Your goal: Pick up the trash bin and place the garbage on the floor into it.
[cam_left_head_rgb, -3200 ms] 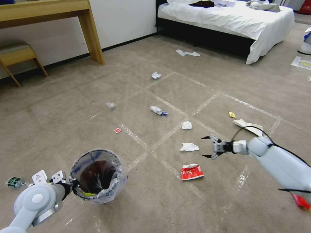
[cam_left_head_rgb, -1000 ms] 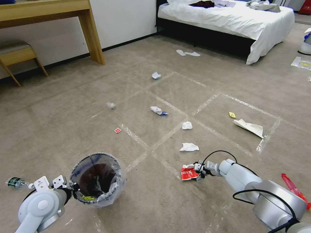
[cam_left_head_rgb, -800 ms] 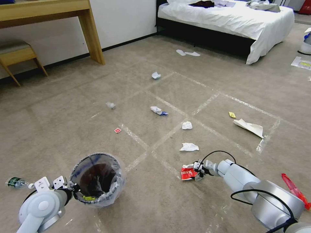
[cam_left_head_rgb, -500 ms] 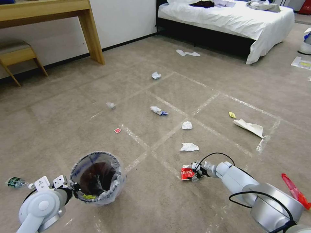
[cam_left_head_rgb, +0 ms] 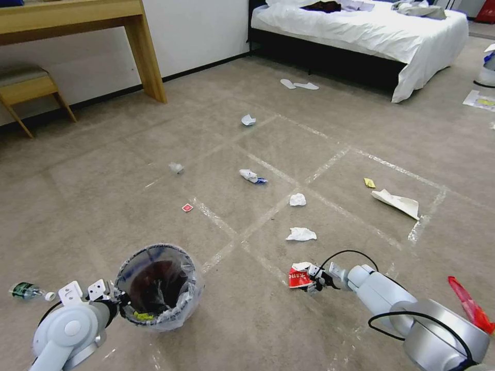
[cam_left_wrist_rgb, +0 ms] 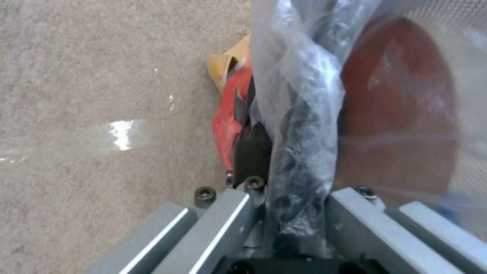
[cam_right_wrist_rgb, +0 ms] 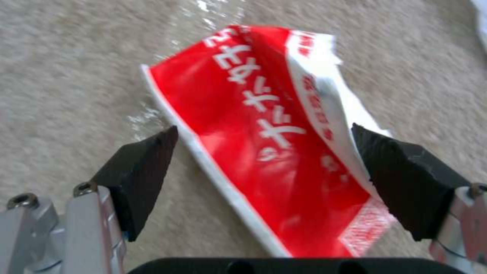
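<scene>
The crushed cup [cam_left_head_rgb: 299, 275] lies on the carpet [cam_left_head_rgb: 258, 319] between the right gripper [cam_left_head_rgb: 313, 280]'s narrowed fingers. The bin [cam_left_head_rgb: 157, 286] is clamped by its rim in the left gripper [cam_left_head_rgb: 117, 299], low at the left.

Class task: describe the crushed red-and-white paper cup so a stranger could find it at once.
Start at the beige carpet floor with its shiny tape grid. Beside a tape line lies the crushed red-and-white paper cup, between the right hand's fingers. The nearby crumpled white tissue is plain; this bears white print.
</scene>
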`<state>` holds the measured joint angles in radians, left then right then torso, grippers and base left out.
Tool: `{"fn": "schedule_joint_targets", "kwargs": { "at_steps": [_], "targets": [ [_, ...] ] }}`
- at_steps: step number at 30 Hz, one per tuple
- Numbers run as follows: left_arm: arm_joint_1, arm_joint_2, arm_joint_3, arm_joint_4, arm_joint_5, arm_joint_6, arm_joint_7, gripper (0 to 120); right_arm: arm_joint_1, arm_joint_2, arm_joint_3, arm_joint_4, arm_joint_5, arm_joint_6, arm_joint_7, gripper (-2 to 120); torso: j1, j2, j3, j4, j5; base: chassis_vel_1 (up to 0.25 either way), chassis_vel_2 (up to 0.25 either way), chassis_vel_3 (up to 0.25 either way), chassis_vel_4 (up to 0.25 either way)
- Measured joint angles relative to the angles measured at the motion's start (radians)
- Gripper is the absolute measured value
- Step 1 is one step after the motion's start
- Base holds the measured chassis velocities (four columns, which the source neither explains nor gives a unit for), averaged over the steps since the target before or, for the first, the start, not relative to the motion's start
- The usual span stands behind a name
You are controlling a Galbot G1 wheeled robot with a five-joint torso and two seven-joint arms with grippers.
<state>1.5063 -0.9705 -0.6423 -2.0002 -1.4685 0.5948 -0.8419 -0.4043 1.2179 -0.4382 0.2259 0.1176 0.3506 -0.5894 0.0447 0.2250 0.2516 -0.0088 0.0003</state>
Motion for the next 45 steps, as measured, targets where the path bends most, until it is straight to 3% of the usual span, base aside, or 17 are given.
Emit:
{"fn": "schedule_joint_targets", "kwargs": {
  "at_steps": [13, 18, 30, 36, 41, 45],
  "targets": [
    [0.003, -0.004, 0.004, -0.002, 0.015, -0.001, 0.01, 0, -0.025, -0.024, 0.034, 0.011, 0.01, -0.037, 0.034, 86, 0.0, 0.0, 0.0, -0.0001, 0.0, 0.0, 0.0, 0.0, 0.0],
    [0.009, -0.008, 0.005, -0.011, 0.021, -0.003, 0.015, 0, -0.031, -0.042, 0.041, 0.021, 0.02, -0.045, 0.035, 72, 0.0, 0.0, 0.0, -0.0003, -0.0001, 0.0, 0.0, 0.0, 0.0],
    [0.018, -0.009, 0.002, -0.02, 0.027, -0.007, 0.021, 0, -0.041, -0.072, 0.052, 0.043, 0.03, -0.049, 0.042, 67, 0.0, 0.0, 0.0, -0.0003, -0.0001, 0.0, 0.0, 0.0, 0.0],
    [0.025, -0.015, 0.002, -0.021, 0.045, -0.011, 0.029, 0, -0.053, -0.084, 0.053, 0.067, 0.052, -0.05, 0.043, 42, 0.0, 0.0, 0.0, -0.0002, -0.0002, 0.0, 0.0, 0.0, 0.0],
    [0.026, -0.017, 0.005, -0.021, 0.051, -0.013, 0.032, 0, -0.057, -0.088, 0.052, 0.078, 0.058, -0.05, 0.043, 37, 0.0, 0.0, 0.0, -0.0003, -0.0001, 0.0, 0.0, 0.0, 0.0],
    [0.024, -0.015, 0.005, -0.02, 0.054, -0.018, 0.035, 0, -0.059, -0.09, 0.046, 0.088, 0.072, -0.05, 0.042, 19, 0.0, 0.0, 0.0, -0.0002, -0.0002, 0.0, 0.0, 0.0, 0.0]
  ]
}}
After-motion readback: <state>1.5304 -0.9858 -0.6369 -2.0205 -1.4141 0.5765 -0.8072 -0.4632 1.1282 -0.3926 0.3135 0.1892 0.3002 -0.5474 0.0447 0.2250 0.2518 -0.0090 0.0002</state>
